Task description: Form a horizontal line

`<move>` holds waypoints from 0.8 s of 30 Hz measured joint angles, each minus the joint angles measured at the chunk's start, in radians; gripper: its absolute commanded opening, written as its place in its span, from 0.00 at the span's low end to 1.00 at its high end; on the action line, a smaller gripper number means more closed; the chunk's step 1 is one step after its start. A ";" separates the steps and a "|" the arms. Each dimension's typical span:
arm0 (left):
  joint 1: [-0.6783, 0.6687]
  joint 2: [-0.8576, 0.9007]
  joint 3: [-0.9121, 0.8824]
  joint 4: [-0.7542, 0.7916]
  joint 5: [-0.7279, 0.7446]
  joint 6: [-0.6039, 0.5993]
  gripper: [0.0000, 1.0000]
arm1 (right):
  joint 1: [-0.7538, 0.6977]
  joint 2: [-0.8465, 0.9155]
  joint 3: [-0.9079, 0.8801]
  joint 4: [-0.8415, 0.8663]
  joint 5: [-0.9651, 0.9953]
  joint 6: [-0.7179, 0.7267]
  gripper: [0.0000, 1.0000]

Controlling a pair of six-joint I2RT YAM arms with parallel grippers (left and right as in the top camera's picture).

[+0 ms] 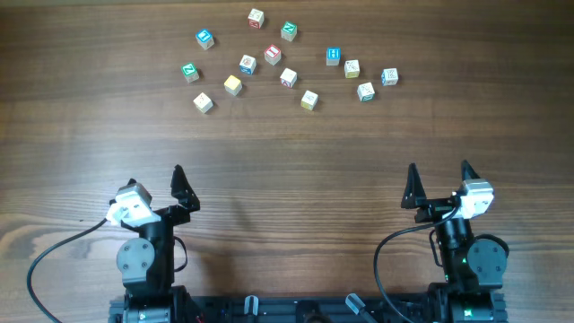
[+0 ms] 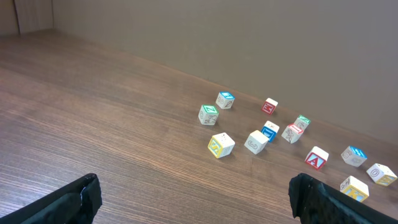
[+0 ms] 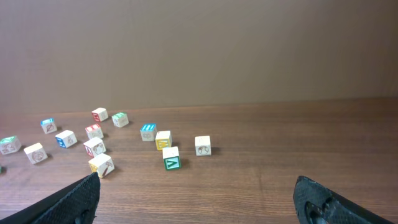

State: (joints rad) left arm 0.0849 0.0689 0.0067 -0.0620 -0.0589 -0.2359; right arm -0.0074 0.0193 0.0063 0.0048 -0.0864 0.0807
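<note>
Wooden desk [image 1: 287, 161], upper centre of frame: cubes [image 1: 287, 78] scattered loose, no line formed yet. Lower corners: left gripper [image 1: 155, 177] and right gripper [image 1: 439, 167] spread wide, empty, likely parked back since nothing chosen yet.

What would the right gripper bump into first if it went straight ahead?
Probably the wall behind the table: the wrist view shows it ahead of the open right gripper. The cubes lie below its path, though depth is unclear.
</note>
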 measured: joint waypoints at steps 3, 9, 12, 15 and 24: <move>0.000 0.000 0.000 0.002 -0.004 0.000 1.00 | 0.000 0.000 0.000 0.000 0.000 0.000 1.00; 0.000 0.000 0.000 0.103 -0.058 0.007 1.00 | 0.000 0.000 0.000 0.000 0.000 0.000 1.00; 0.000 0.000 0.025 0.089 -0.049 0.007 1.00 | 0.000 0.000 0.000 0.000 0.000 0.000 1.00; 0.000 0.005 0.168 -0.053 -0.010 0.006 1.00 | 0.000 0.000 0.000 0.000 0.000 0.000 1.00; 0.000 0.535 1.206 -0.784 0.064 0.018 1.00 | 0.000 -0.001 0.000 -0.003 -0.003 0.000 1.00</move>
State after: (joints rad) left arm 0.0849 0.6041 1.2129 -0.8455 0.0051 -0.2180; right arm -0.0074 0.0181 0.0063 0.0013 -0.0898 0.0807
